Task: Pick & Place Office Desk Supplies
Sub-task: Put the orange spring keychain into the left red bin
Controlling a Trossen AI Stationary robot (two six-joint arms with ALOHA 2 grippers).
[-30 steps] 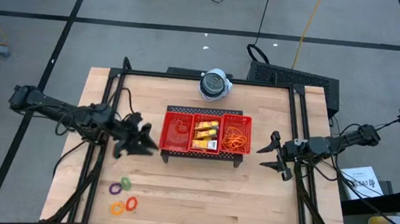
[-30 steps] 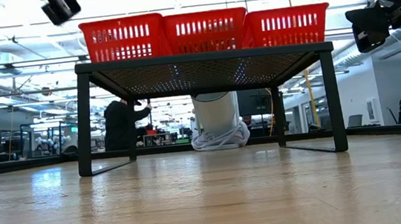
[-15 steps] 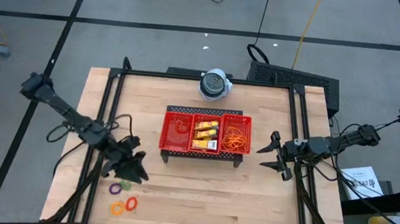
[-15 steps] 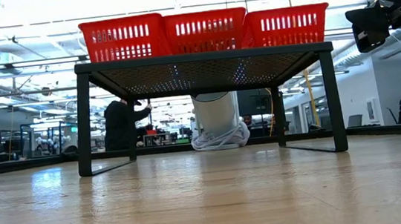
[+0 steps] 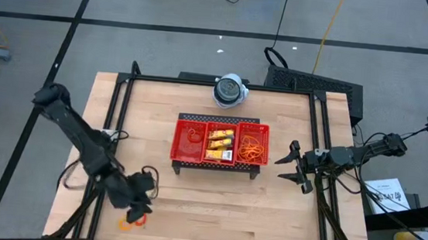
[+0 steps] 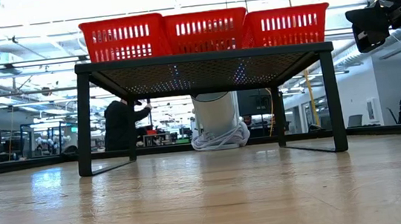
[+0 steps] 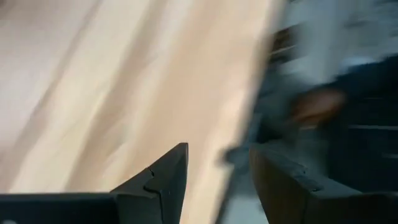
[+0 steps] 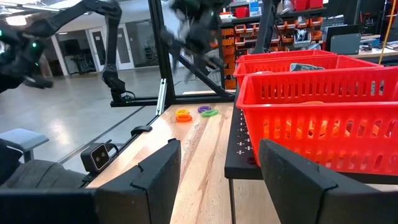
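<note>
At the front left of the tabletop lie the little rings. From above, an orange ring and a pinkish ring show side by side, close to the front edge. The right wrist view, which looks across the tabletop, also shows a purple ring and a green ring just beside the orange one.

The left gripper is directly over this group, well above the wood. From above it covers the purple and the green ring. In its own wrist view the picture is smeared, but the two dark fingers stand apart, and I see nothing between them. They do not touch a ring.

Farther back, in the middle of the tabletop, the red mesh tray sits on a low dark stand. Its left compartment holds a thin loop. The middle one holds the yellow packets, and the right one holds a heap of orange rubber bands.

To the right of the tray, and apart from it, the right gripper waits above the tabletop and points toward the tray. Its fingers are spread wide and hold nothing.

At the back edge stands the round white-grey device. In the room behind the tabletop, a person in dark clothes stands far away.
</note>
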